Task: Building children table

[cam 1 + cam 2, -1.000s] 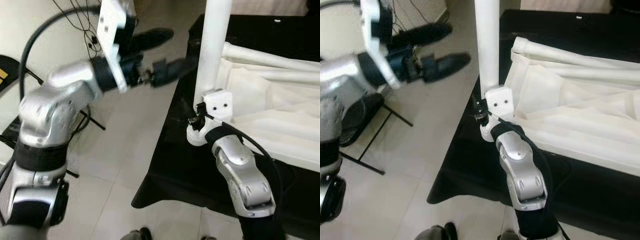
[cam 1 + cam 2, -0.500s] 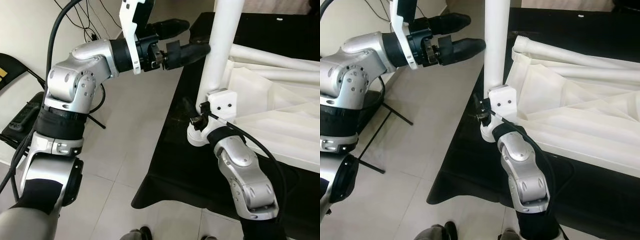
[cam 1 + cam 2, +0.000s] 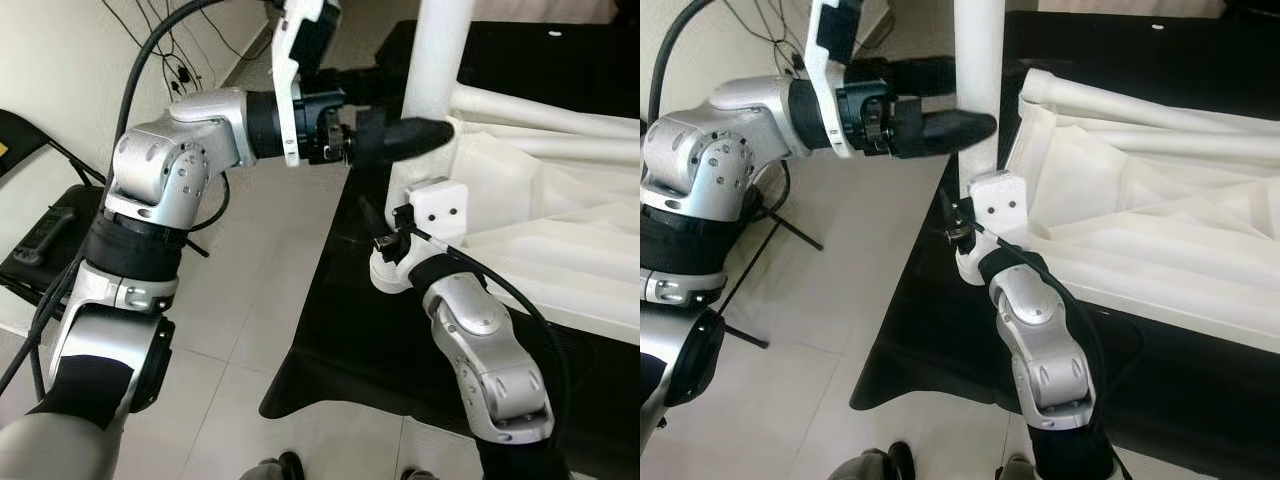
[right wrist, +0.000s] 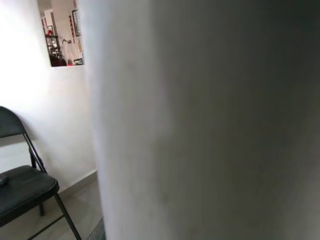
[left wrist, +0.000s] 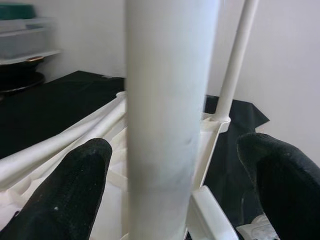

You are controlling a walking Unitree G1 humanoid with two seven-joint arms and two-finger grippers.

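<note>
White leg [image 3: 437,60]: stands upright at the corner of the white table frame [image 3: 1140,190]; this post is the landmark for all below.
Table frame: lies on a black-covered surface [image 3: 340,330], stretching away from the leg on the robot's right side; slats and a long rail meet the leg near its base.
Left gripper [image 5: 172,190]: raised level with the leg's middle, reaching in from the robot's left. Fingers [image 3: 405,137] spread wide, one on each side of the leg; the wrist view shows gaps between both pads and the post, so no contact.
Right gripper [image 3: 398,232]: at the foot of the leg, against its lower end. Its white wrist housing blocks the fingers; grip state cannot be told. Its wrist view shows the white post very close and blurred.
Folding chair [image 4: 25,187]: black, well left of the leg, against a pale wall.
Floor [image 3: 250,270]: light tile, left of the leg and the black cover.
Cables [image 3: 180,60]: dark, by the wall beyond the left arm.
</note>
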